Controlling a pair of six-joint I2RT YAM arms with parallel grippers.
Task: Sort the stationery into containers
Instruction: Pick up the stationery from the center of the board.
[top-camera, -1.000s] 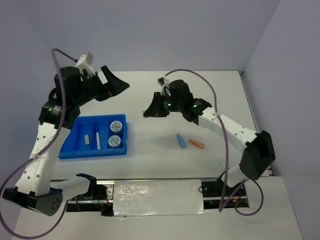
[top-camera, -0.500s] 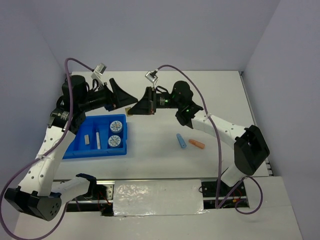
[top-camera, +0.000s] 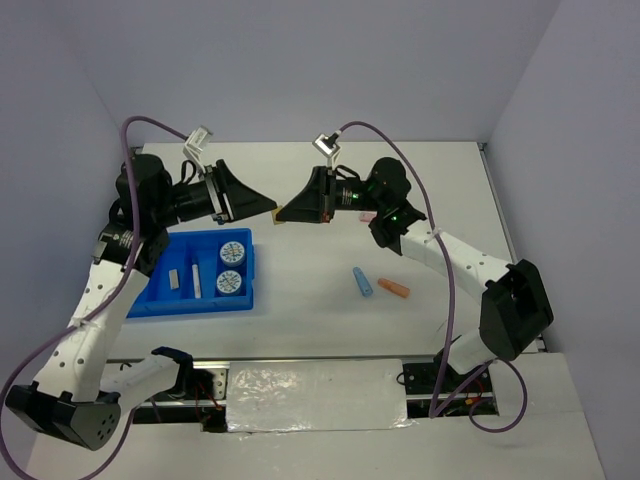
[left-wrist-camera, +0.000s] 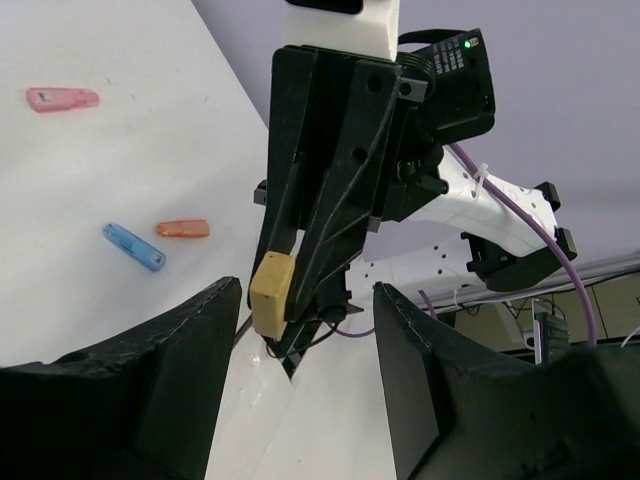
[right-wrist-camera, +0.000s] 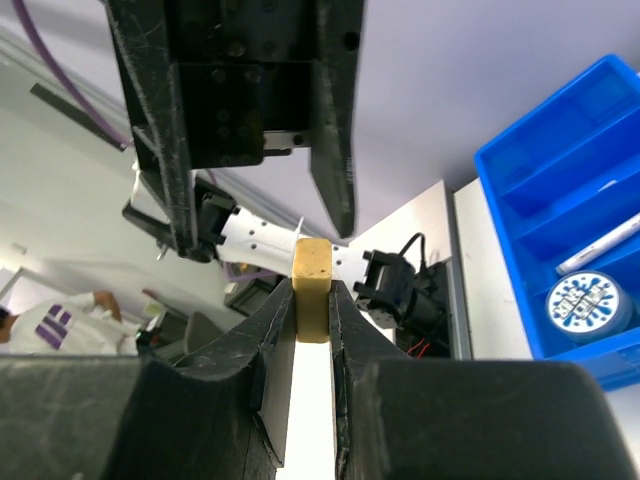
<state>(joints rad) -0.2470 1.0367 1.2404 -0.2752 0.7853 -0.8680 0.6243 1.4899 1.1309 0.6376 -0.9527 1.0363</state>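
My right gripper (top-camera: 288, 212) is shut on a tan block (top-camera: 279, 212) and holds it in the air above the table's middle. The right wrist view shows the block (right-wrist-camera: 313, 290) pinched between the two fingers. My left gripper (top-camera: 266, 205) is open and faces it tip to tip. In the left wrist view the block (left-wrist-camera: 271, 295) sits just inside the gap, near the left finger (left-wrist-camera: 150, 380). The blue tray (top-camera: 160, 262) holds two round tubs (top-camera: 233, 249), a white pen (top-camera: 196, 281) and a small grey block (top-camera: 173, 277).
A blue stick (top-camera: 362, 283) and an orange stick (top-camera: 394, 289) lie on the white table right of the tray. A pink stick (left-wrist-camera: 62, 99) lies farther back, under the right arm. Purple cables loop above both arms.
Both arms have swung towards each other. The right gripper has carried the tan block left and up to the tips of the open left gripper.
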